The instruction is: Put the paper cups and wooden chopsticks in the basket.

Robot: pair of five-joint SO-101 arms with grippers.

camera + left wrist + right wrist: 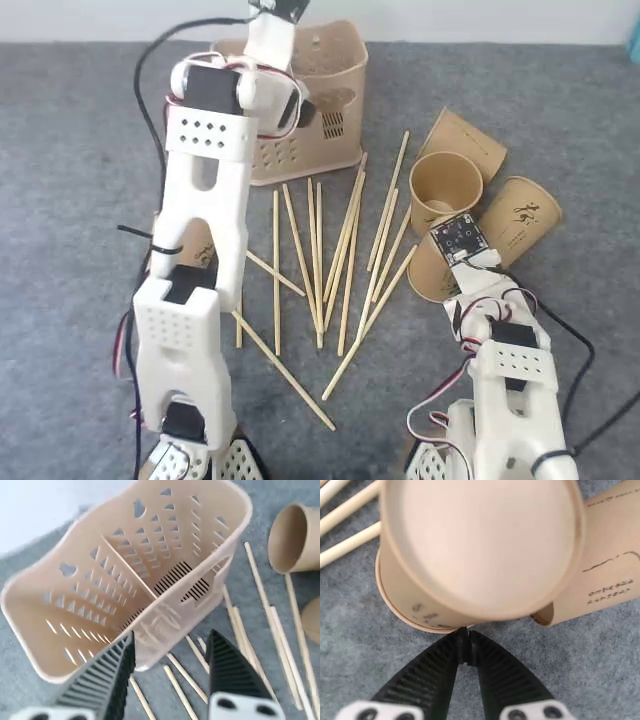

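Left gripper (171,635): jaws spread wide, nothing held. It is hung just above the near wall of the basket (75,605), in which a chopstick is seen. Chopsticks (318,250) are scattered flat and crossed on the table, below it and off to one side.

Right gripper (466,642): jaws pressed together, tips at the rim of an upside-down cup (405,600). No paper is pinched between them. An upright cup (480,545) is seen directly ahead, touching the upside-down one. A third cup (610,575), lying, is just beside those.

Risks, as judged:
- If no rim is caught, the upside-down cup is likely to be shoved into the upright cup, which may be toppled.
- If paper is caught, the thin wall may be crushed or lost from the grip.
- The light basket may be tipped or pushed if its wall is struck by the left jaws.
- Crossed sticks may be dragged along when one is lifted.
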